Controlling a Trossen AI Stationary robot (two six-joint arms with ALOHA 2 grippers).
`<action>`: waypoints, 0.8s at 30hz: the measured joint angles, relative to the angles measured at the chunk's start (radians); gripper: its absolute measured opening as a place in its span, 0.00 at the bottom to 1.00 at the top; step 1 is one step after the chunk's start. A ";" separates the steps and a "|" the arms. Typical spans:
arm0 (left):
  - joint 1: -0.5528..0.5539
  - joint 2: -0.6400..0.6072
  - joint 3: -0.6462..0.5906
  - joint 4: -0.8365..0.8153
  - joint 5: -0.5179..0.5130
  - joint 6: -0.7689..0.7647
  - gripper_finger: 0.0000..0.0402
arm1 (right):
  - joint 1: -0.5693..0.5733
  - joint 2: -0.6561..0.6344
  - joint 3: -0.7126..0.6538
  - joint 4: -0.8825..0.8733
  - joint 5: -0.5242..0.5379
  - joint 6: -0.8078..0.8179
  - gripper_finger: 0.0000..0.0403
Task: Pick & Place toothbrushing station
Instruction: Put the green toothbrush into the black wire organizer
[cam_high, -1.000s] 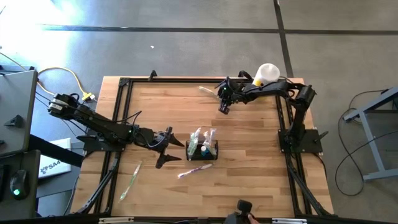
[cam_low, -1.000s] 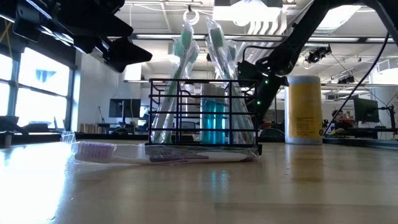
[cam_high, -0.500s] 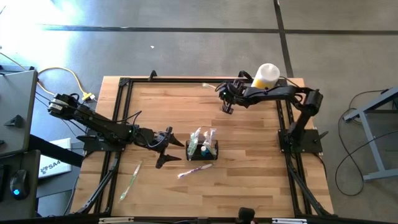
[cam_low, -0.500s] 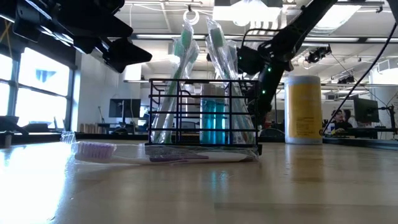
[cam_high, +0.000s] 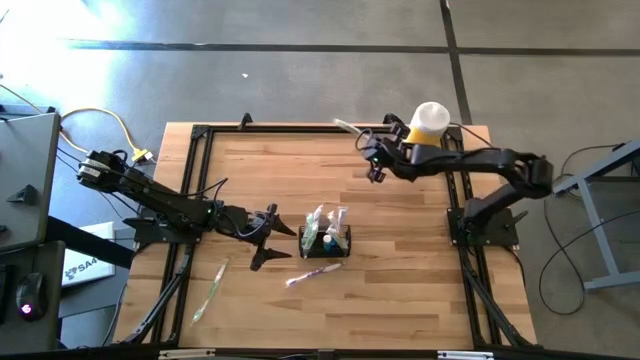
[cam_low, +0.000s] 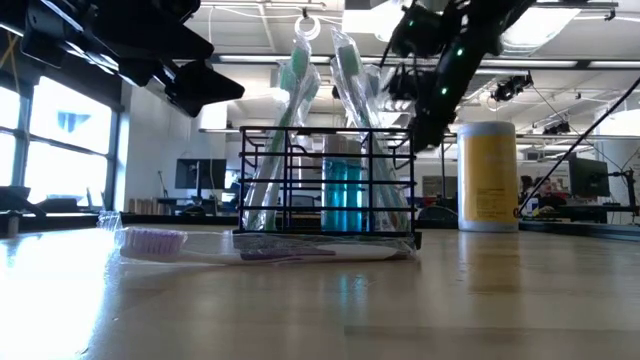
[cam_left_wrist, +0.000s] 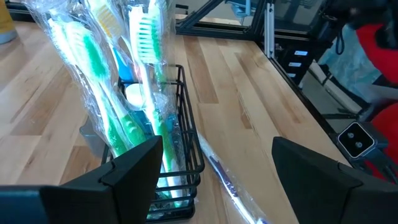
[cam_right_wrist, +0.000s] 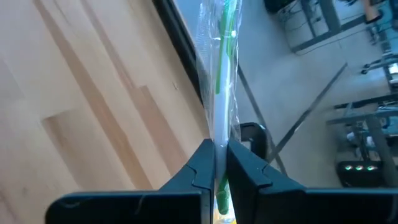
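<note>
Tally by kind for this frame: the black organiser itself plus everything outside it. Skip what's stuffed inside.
Toothbrushes lying on the table: 2, the purple toothbrush and the green toothbrush
Toothbrushes held: 1, the wrapped toothbrush in the right tool
Yellow bottle: 1
Black organiser: 1
Total: 5

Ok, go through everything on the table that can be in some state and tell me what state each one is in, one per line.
Black wire organiser: upright, holding wrapped toothbrushes and a blue item.
Purple toothbrush: lying flat in front of the organiser.
Green toothbrush: lying flat, near the left edge.
Yellow bottle: upright, white cap on.
Wrapped toothbrush: gripped, lifted off the table.
Right end effector: shut on the wrapped toothbrush.
Left end effector: open, beside the organiser.
</note>
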 joint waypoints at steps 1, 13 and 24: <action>0.000 0.000 0.000 0.000 0.000 0.000 0.74 | 0.014 -0.022 0.000 -0.019 0.014 0.011 0.04; 0.000 0.000 0.000 -0.015 0.000 0.000 0.74 | 0.287 -0.236 0.000 -0.281 0.291 0.212 0.04; 0.000 0.000 0.000 -0.043 0.001 0.000 0.74 | 0.571 -0.274 0.000 -0.598 0.420 0.725 0.04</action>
